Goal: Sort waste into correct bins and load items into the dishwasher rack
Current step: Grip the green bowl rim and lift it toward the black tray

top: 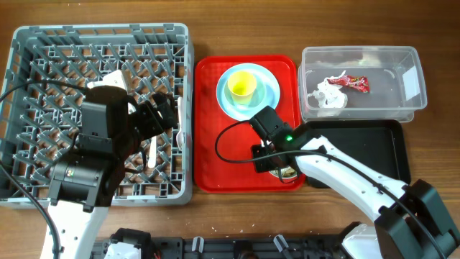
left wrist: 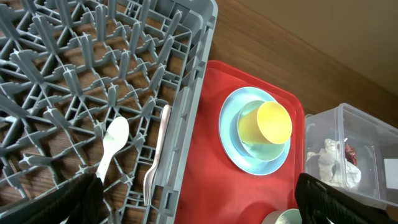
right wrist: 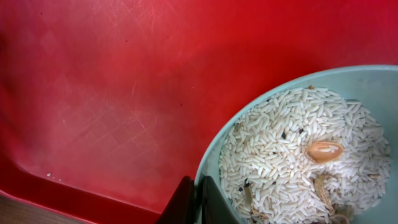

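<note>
Okay, paper wad (top: 327,93) sits in clear tub (top: 413,65), spoon (left wrist: 112,146) and fork (left wrist: 158,149) in rack (left wrist: 199,37). I've got right gripper (right wrist: 196,200) clamped on the rice-filled green bowl (right wrist: 348,78) rim, near edge of red tray (right wrist: 124,93); left gripper (left wrist: 199,186) wide, empty. Plate (top: 269,97), cup (top: 241,85) pending.

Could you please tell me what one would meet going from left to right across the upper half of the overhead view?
dishwasher rack → red tray → clear tub
</note>
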Action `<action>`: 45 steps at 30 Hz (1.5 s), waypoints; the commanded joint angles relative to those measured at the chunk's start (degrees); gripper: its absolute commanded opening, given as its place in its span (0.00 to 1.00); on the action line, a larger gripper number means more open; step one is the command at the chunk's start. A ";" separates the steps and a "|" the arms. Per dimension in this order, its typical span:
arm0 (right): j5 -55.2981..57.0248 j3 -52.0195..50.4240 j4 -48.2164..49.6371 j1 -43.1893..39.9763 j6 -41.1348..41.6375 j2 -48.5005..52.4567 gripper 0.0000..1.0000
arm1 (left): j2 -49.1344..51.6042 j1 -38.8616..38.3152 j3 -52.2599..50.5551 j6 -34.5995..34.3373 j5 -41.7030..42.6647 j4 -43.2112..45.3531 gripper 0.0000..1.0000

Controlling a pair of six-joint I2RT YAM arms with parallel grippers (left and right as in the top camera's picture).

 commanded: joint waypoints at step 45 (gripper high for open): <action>-1.03 -4.87 1.75 0.09 3.65 0.55 0.15 | -0.04 0.37 0.81 0.31 -0.57 0.11 1.00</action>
